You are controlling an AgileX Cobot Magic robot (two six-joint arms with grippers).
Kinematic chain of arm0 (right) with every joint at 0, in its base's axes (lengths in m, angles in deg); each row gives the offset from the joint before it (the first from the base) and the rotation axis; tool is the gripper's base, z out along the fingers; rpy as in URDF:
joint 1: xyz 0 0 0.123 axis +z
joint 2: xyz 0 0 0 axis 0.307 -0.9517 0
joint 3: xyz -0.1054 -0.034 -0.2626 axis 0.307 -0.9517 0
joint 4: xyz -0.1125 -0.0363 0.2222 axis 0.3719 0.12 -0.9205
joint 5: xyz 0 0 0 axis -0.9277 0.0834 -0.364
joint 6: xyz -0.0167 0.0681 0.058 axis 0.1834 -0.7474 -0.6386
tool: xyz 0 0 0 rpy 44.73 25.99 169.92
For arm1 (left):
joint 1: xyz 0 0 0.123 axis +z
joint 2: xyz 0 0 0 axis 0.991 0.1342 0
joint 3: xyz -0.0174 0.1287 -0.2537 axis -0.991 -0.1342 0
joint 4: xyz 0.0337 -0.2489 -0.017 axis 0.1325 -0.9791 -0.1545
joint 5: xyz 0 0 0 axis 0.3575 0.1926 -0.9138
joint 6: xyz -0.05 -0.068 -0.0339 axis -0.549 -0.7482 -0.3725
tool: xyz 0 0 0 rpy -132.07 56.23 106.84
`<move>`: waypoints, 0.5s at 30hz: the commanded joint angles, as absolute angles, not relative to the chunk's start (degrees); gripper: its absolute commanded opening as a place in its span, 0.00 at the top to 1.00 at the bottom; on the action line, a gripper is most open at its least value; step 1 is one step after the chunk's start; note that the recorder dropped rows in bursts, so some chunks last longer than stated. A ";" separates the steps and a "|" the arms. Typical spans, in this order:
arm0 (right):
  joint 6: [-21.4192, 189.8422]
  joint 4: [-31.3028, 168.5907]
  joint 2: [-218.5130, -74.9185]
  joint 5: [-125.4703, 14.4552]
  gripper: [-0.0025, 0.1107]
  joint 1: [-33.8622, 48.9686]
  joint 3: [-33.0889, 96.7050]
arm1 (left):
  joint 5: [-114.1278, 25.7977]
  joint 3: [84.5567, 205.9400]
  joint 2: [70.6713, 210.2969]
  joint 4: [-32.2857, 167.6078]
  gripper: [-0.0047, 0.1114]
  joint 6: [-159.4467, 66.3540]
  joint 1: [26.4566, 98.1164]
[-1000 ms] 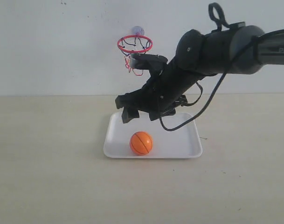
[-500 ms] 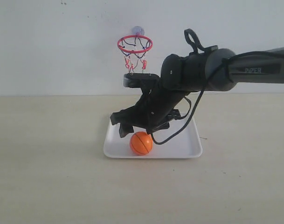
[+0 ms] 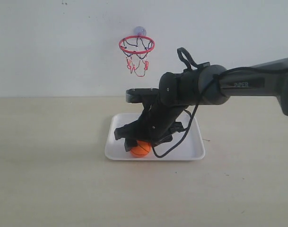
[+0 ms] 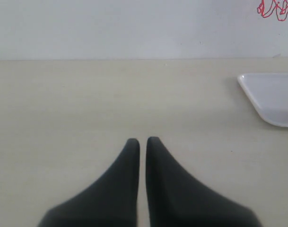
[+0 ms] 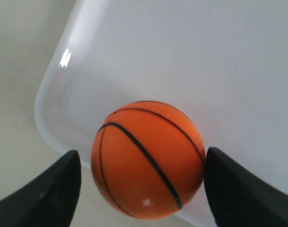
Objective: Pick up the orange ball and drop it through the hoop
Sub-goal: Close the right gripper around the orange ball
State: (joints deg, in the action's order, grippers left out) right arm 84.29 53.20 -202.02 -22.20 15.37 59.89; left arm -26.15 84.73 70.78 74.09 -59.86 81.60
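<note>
My right gripper (image 3: 135, 142) is down in the tray (image 3: 193, 147), its two matte black fingers spread wide with the ball (image 3: 141, 149) between them. In the right wrist view the ball (image 5: 147, 158) fills the gap of the gripper (image 5: 143, 152). One finger (image 5: 54, 189) stands just off the ball's side and the other (image 5: 233, 189) is at its edge; I cannot tell whether that one touches. The ball is a glossy orange sphere with thin dark curved seams, and a small highlight shows near its underside. It sits on the tray floor close to a rounded corner.

The tray (image 5: 134, 52) is smooth white plastic, a shallow rectangle with soft corners and a raised lip. It lies on a pale beige desk (image 3: 49, 179) with a dull, even surface.

The hoop (image 3: 136, 45) is on the white wall above and behind the tray. It has a thin red ring, a loose net of dark and red string, and a pale suction cup at the top.

My left gripper (image 4: 143, 142) is over bare desk, well apart from the tray (image 4: 271, 97). Its tapered black fingers are drawn together, with only a thin slit between them and nothing held
</note>
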 commanded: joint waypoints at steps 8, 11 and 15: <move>84.78 54.21 -201.24 -20.59 0.98 15.41 60.26 | -26.38 84.56 70.67 73.68 0.92 -59.97 81.06; 85.59 54.58 -198.64 -21.36 0.98 15.41 60.26 | -26.38 84.56 70.67 73.68 0.92 -59.97 81.06; 85.59 56.01 -192.94 -24.68 0.98 15.27 60.26 | -26.38 84.56 70.67 73.68 0.92 -59.97 81.06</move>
